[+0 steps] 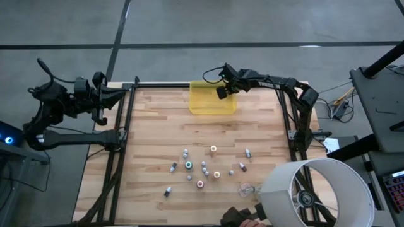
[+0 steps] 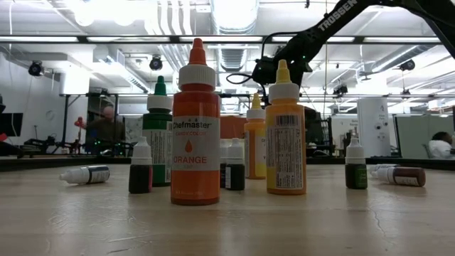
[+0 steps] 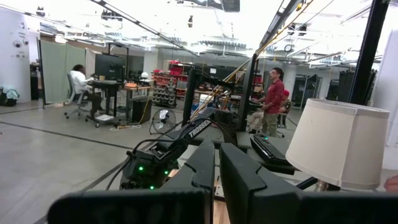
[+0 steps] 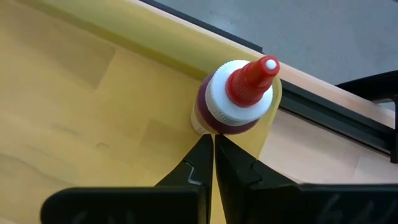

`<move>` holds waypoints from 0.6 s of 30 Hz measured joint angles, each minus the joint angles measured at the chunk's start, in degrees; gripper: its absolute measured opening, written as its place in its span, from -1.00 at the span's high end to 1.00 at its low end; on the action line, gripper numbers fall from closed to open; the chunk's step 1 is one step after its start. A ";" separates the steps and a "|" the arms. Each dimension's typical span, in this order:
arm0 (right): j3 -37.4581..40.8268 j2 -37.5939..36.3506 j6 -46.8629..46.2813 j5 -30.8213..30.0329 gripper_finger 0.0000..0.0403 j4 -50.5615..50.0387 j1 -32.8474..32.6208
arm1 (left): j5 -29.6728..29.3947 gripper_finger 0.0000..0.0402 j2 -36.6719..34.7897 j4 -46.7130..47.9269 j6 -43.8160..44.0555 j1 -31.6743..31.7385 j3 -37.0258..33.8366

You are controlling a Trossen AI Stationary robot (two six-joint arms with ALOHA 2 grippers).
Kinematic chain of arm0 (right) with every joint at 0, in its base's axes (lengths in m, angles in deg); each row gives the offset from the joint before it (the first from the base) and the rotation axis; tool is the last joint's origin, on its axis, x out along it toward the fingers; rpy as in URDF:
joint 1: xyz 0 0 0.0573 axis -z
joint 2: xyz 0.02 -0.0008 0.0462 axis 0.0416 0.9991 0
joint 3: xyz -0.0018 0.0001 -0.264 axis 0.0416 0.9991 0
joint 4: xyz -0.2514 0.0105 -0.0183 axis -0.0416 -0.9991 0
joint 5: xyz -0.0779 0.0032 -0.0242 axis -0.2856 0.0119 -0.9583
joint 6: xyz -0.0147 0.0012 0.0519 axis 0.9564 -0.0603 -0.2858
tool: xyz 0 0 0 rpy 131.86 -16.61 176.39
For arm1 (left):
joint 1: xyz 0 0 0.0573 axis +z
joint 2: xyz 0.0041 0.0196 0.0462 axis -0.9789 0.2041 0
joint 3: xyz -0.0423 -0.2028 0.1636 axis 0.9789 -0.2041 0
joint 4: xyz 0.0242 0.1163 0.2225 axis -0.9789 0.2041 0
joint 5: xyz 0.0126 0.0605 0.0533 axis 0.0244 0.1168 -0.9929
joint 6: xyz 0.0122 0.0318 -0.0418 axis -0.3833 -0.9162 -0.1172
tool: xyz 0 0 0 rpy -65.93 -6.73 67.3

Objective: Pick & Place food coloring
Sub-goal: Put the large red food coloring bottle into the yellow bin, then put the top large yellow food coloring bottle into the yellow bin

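yellow tray (image 1: 213, 106) at table's (image 1: 158, 145) far edge, white lampshade (image 1: 315, 192) at near right corner, its clear glass base beside it.

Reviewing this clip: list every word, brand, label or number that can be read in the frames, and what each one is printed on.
"Chefmaster" and "ORANGE": label of the orange-capped bottle, low view.
"TROSSEN": right arm in the low view; also legible on the arm link seen in the left wrist view.
Too small or blurred to read: print on the arm in the high view; the fine print and barcode on the yellow bottle; labels of the small dark bottles.

Twelve food coloring bottles (image 1: 189, 165), one yellow tray (image 1: 213, 104).
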State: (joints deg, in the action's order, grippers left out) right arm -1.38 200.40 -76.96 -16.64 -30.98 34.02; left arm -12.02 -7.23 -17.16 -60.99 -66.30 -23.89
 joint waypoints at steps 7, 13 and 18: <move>0.03 0.00 0.00 0.78 0.96 -0.02 0.00 | 0.02 1.00 0.00 0.00 -0.01 0.00 0.01; 0.04 0.00 -0.01 4.61 0.96 -0.30 0.00 | 0.01 1.00 0.00 0.00 -0.01 -0.01 -0.01; 0.04 0.00 -0.02 5.68 0.96 -1.78 0.00 | 0.00 1.00 0.00 0.00 -0.01 -0.01 -0.01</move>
State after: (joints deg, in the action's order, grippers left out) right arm -1.33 200.40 -76.98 -10.96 -32.76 34.02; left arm -12.02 -7.23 -17.16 -61.01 -66.31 -23.91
